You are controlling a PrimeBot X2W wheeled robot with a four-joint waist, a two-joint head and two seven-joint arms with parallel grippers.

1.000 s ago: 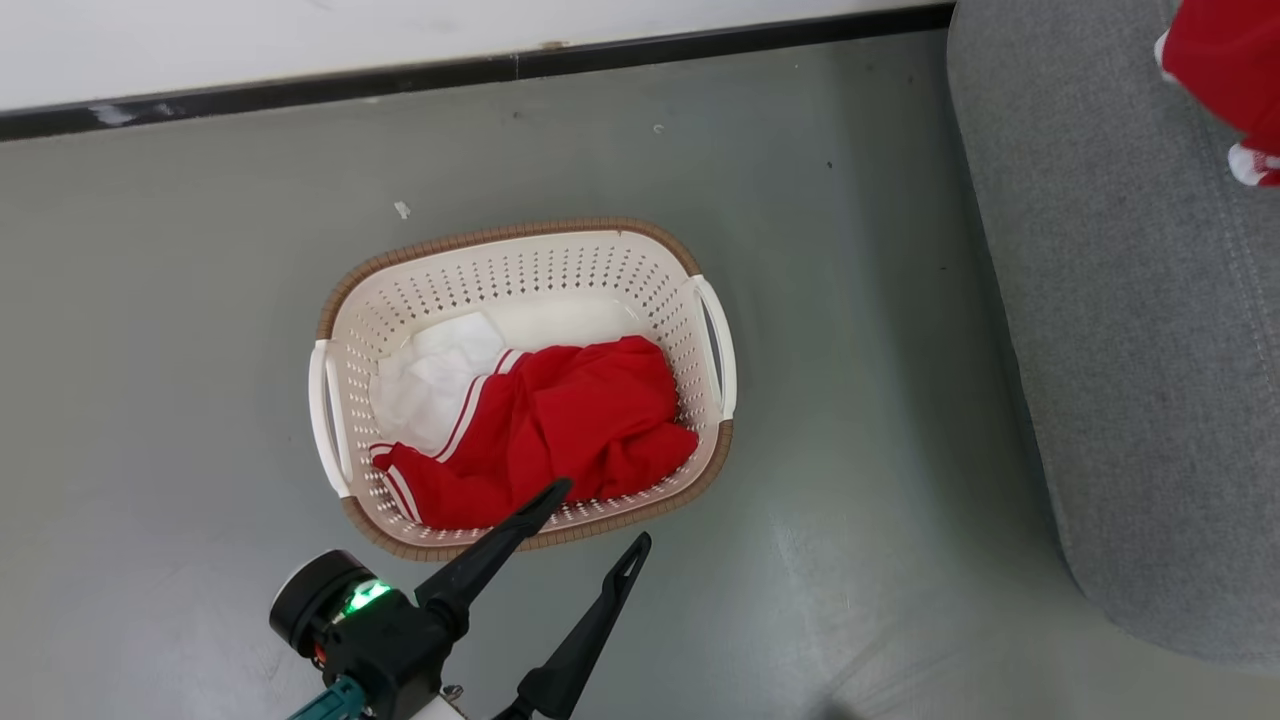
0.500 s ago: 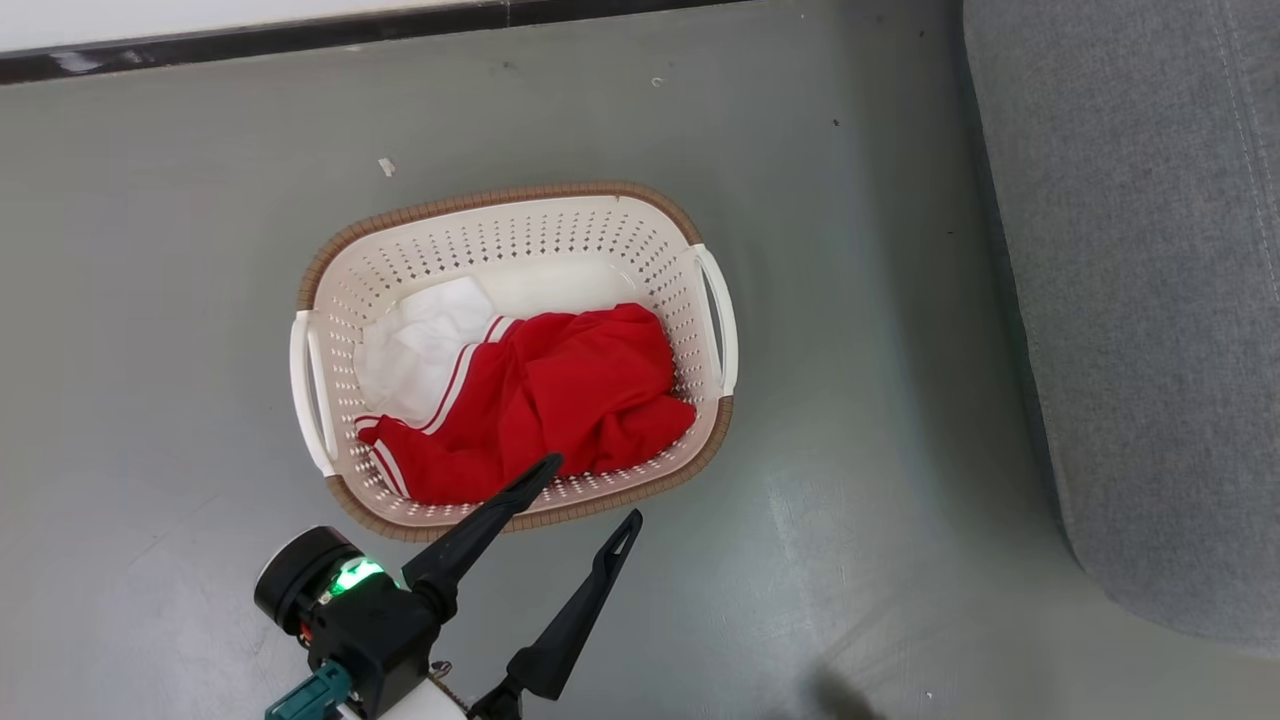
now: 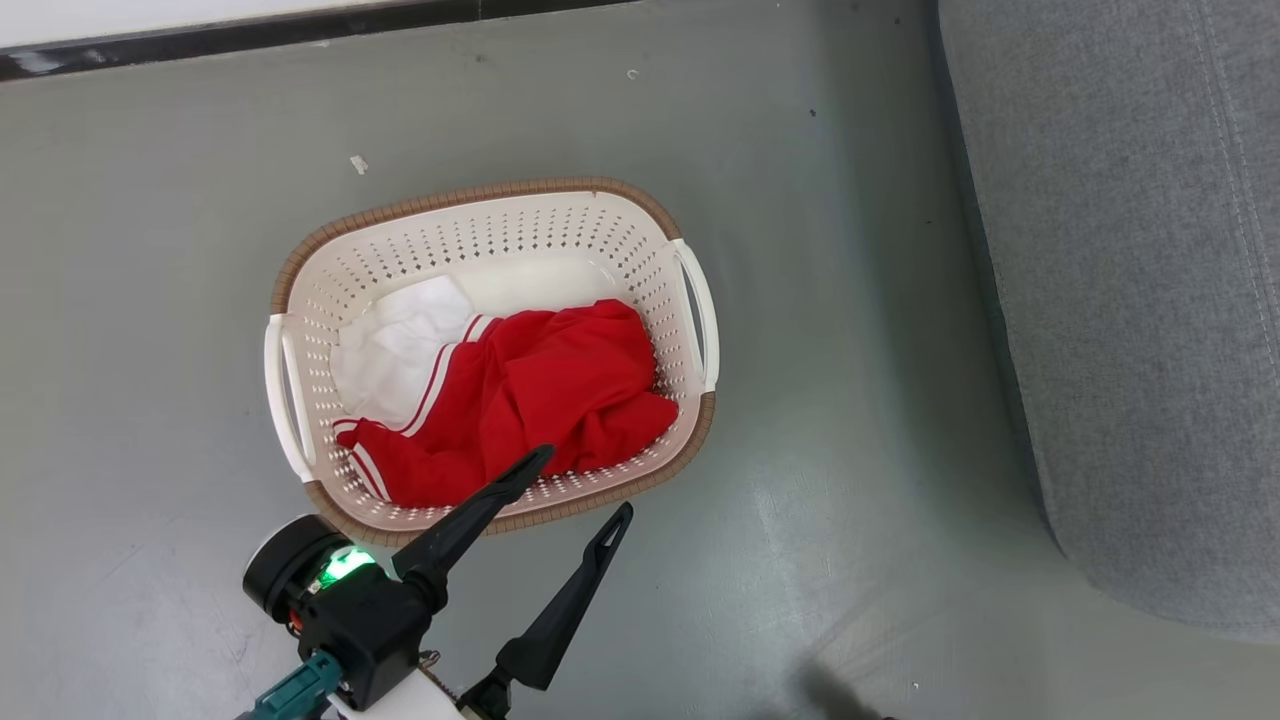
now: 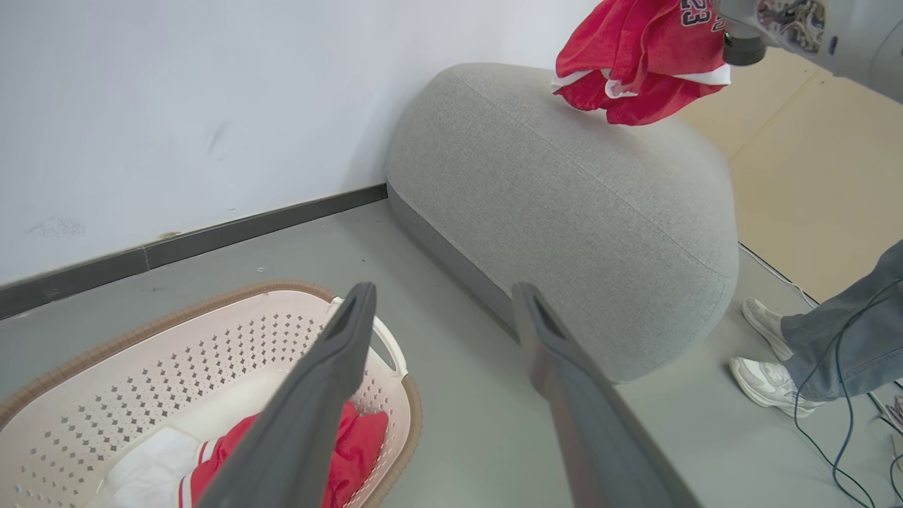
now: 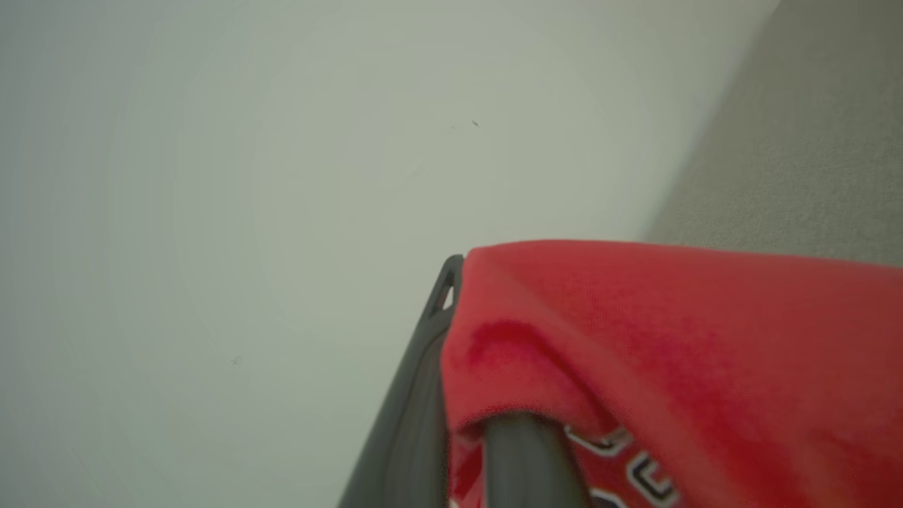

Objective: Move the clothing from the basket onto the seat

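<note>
The cream basket [image 3: 640, 245] stands on the grey floor, with red clothing [image 3: 545, 395] and a white cloth [image 3: 395, 345] inside. My left gripper [image 3: 585, 483] is open and empty; one fingertip reaches over the basket's near rim and the other is outside it. The left wrist view shows the same open gripper [image 4: 444, 293] above the basket [image 4: 141, 367]. The grey seat [image 3: 1130, 300] lies to the right. Above the seat [image 4: 564, 190] hangs a red garment [image 4: 638, 56] from my right arm. My right gripper [image 5: 458, 282] is shut on that garment [image 5: 670, 353], which covers one finger.
A white wall with a dark skirting [image 3: 250, 35] runs behind the basket. In the left wrist view a person's shoes [image 4: 769, 381] and trouser leg stand beside the seat's far end, with cables [image 4: 846, 451] on the floor there.
The head camera has shifted, so the whole picture slid. The red garment once at its upper right over the seat is out of that view. My left gripper keeps its place by the basket.
</note>
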